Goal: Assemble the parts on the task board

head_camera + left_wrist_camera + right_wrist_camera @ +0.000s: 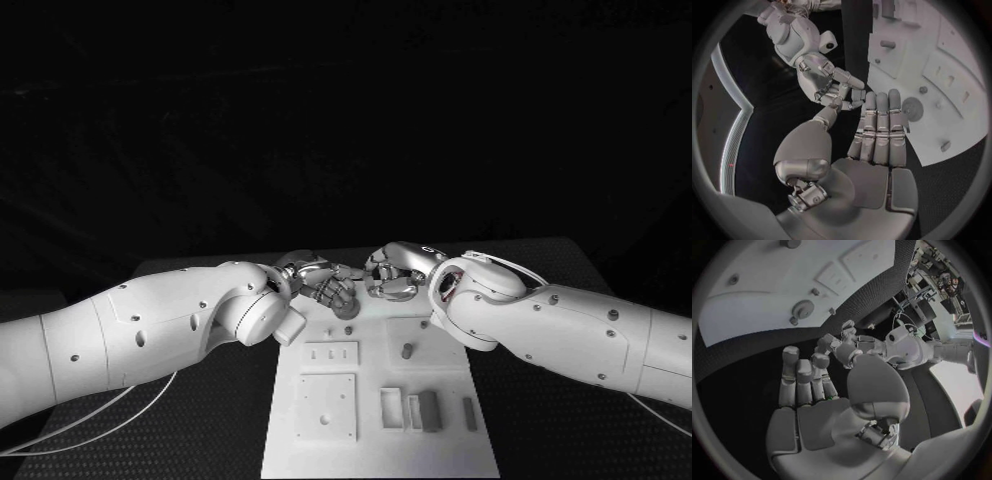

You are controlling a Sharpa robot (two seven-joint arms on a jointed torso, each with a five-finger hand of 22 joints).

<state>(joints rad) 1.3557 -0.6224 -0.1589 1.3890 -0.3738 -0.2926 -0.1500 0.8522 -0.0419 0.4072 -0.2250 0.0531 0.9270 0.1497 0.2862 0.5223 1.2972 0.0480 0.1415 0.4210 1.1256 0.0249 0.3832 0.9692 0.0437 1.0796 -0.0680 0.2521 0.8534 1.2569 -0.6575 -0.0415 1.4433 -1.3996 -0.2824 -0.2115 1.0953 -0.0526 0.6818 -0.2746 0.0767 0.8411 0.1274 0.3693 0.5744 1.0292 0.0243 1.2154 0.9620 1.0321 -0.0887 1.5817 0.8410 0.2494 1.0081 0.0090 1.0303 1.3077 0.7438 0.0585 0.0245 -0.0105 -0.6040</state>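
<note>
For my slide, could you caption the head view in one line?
Two silver many-fingered hands, left and right, meet fingertip to fingertip above the far end of the white task board on a black table.

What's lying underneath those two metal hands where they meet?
The far end of the white task board lies under the left hand and right hand. A round fitting shows there. Anything directly beneath the fingers is covered.

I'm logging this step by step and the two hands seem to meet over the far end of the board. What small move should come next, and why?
Probably close the fingers. The left hand and right hand meet fingertip to fingertip above the far end of the task board, both part open, with no part seen between them.
</note>
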